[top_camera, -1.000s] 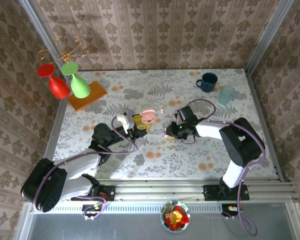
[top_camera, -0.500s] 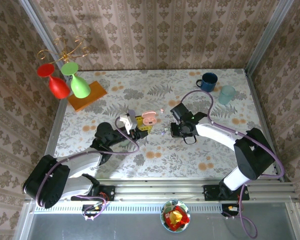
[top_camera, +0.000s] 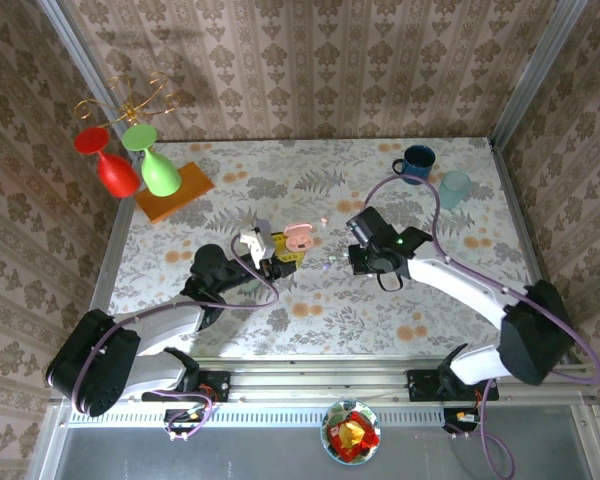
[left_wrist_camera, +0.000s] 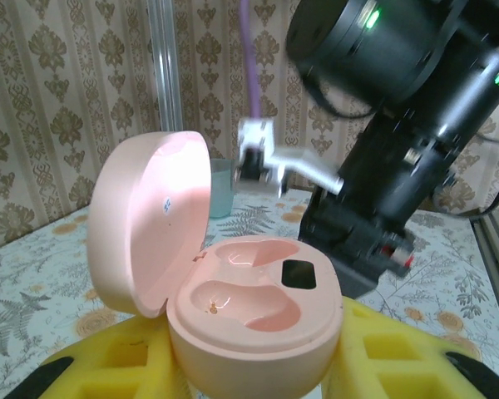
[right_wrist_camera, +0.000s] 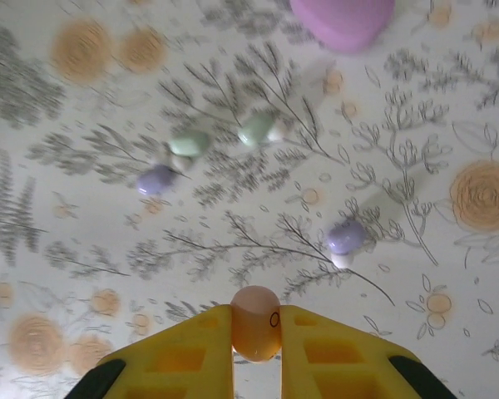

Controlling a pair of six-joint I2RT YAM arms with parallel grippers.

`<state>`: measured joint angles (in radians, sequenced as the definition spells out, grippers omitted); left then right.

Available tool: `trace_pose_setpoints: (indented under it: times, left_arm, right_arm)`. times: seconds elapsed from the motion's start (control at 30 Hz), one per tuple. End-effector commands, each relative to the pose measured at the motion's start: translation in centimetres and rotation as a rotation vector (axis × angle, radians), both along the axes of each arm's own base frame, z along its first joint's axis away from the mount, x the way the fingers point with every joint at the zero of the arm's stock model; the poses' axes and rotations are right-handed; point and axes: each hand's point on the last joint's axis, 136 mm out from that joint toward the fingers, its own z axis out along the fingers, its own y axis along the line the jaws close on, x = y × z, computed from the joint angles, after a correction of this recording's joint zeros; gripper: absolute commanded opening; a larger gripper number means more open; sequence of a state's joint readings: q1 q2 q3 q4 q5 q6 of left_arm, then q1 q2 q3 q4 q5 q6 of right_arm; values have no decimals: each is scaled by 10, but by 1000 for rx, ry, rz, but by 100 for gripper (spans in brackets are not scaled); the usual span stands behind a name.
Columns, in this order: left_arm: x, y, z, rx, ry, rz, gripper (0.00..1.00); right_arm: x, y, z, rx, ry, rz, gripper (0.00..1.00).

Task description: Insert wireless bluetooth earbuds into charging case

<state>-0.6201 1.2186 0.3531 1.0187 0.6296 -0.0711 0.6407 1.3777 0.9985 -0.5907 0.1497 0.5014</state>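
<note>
Left gripper [left_wrist_camera: 251, 370] tight on open pink case [left_wrist_camera: 254, 309]; right gripper [right_wrist_camera: 256, 342] tight on peach earbud [right_wrist_camera: 255, 317]

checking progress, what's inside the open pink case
The pink case has two moulded wells, both empty-looking, and a small dark patch beside them. Its lower body is covered by the left arm's yellow fingers.

Right gripper [right_wrist_camera: 256, 332] lifted and pulled back, loose earbuds [right_wrist_camera: 189, 144] now clear beneath its tips, right elbow swung outward.
</note>
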Motion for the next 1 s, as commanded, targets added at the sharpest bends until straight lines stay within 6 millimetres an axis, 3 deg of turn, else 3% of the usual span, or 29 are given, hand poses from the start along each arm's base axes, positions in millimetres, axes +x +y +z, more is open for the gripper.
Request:
trace_pose_setpoints:
  times: [0.0,0.27,0.4,0.67,0.97]
  left_arm:
    - [-6,0,-5,28,-12,-34,34]
    - [-15,-1,-8,60,-6,-86,34]
    - [-19,-2,-7,64,-1,-111,34]
    - [-25,-5,-7,73,17,-157,34]
    - [-26,-6,-1,60,3,-170,34]
  right_arm:
    - [1,17,32,88,-142,125,18]
    - [-16,47,107,192,-439,407,16]
    - [-32,63,135,232,-519,546,16]
    - [-50,92,153,267,-541,731,14]
    - [-51,112,142,232,-486,793,15]
